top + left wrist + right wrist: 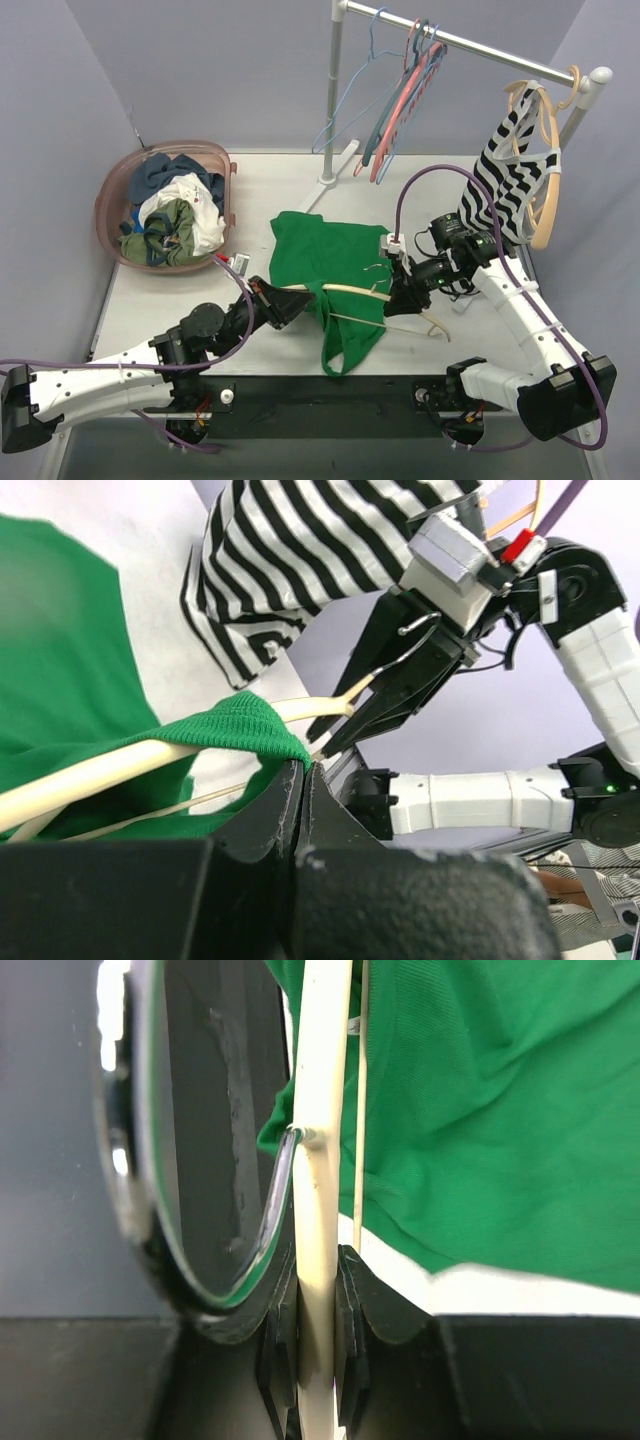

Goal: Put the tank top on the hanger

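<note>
The green tank top (318,255) lies spread on the table, one strap hanging toward the near edge. The cream hanger (350,290) lies across its lower part, one arm threaded under a strap (235,730). My left gripper (290,300) is shut, and the strap's knit hem runs over the hanger arm (100,770) into its tips (303,770). My right gripper (400,292) is shut on the hanger (320,1160) just below its wire hook (278,1195), with green cloth (490,1110) behind.
A pink laundry basket (112,195) full of clothes sits at the back left. A clothes rail (470,42) at the back right carries thin pink and blue hangers (400,100) and a zebra-striped top (505,170) on a tan hanger (548,190).
</note>
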